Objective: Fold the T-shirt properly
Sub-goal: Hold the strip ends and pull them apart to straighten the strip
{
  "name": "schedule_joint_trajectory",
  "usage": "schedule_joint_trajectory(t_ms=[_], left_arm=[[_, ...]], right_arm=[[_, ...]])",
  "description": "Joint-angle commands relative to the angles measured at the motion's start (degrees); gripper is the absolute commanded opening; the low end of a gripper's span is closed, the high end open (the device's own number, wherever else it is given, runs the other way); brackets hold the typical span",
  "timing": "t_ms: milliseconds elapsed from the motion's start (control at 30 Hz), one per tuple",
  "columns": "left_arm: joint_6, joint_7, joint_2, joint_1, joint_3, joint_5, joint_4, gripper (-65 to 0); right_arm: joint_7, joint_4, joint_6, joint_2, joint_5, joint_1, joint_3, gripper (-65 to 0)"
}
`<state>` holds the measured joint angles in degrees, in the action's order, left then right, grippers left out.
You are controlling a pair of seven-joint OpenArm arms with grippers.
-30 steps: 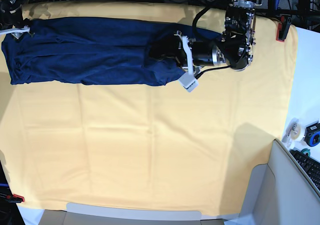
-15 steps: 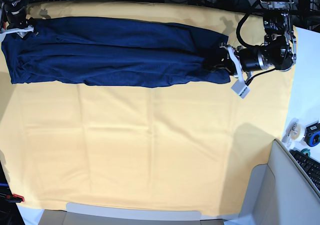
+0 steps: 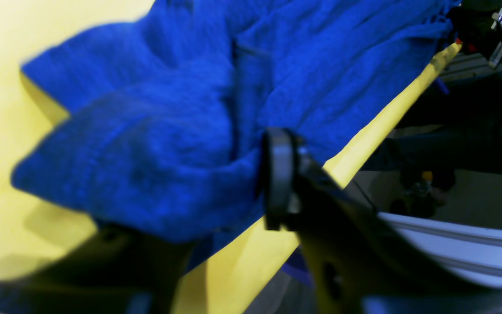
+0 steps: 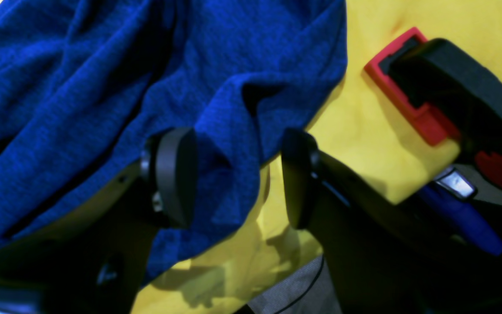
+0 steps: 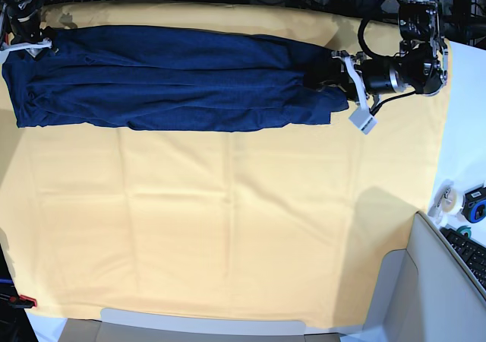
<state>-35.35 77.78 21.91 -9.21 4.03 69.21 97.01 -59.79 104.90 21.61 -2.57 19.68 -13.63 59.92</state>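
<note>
The dark navy T-shirt [image 5: 167, 76] lies stretched in a long band across the far side of the yellow table cloth [image 5: 228, 205]. At its right end is my left gripper [image 5: 339, 80]. In the left wrist view that left gripper [image 3: 190, 196] has its jaws apart, and a bunch of T-shirt [image 3: 155, 144] lies loosely between them. One black pad [image 3: 277, 179] shows; the other is under the cloth. At the band's left end is my right gripper [image 5: 26, 42]. The right gripper [image 4: 238, 179] stands open above a corner of the T-shirt [image 4: 233, 109].
A red and black clamp [image 4: 412, 104] grips the table cloth beside the right gripper. Another clamp [image 5: 427, 44] sits at the far right corner and a red one [image 5: 19, 300] at the near left. Tape rolls [image 5: 448, 199] and a keyboard [image 5: 471, 254] lie off the cloth at right.
The left gripper dragged the shirt's right end rightward, drawing the band out to full length, then eased back a little, and its jaws have parted. The right gripper stayed put.
</note>
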Motion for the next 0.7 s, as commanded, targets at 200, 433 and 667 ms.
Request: schedule_joint_trajectory(t_ms=[200, 433, 667], left_arm=[[-0.03, -0.81, 1.25, 0.47, 5.51, -3.94, -1.41, -41.7], [-0.21, -0.81, 1.08, 0.47, 5.77, -10.62, -4.84, -41.4], [-0.47, -0.81, -1.03, 0.82, 5.95, -10.44, -10.90, -39.0]], right_arm=[[1.11, 0.90, 0.15, 0.68, 0.41, -0.04, 0.08, -34.3], [1.11, 0.90, 0.15, 0.68, 0.41, -0.04, 0.08, -34.3], [1.11, 0.81, 0.15, 0.68, 0.41, -0.04, 0.08, -34.3]])
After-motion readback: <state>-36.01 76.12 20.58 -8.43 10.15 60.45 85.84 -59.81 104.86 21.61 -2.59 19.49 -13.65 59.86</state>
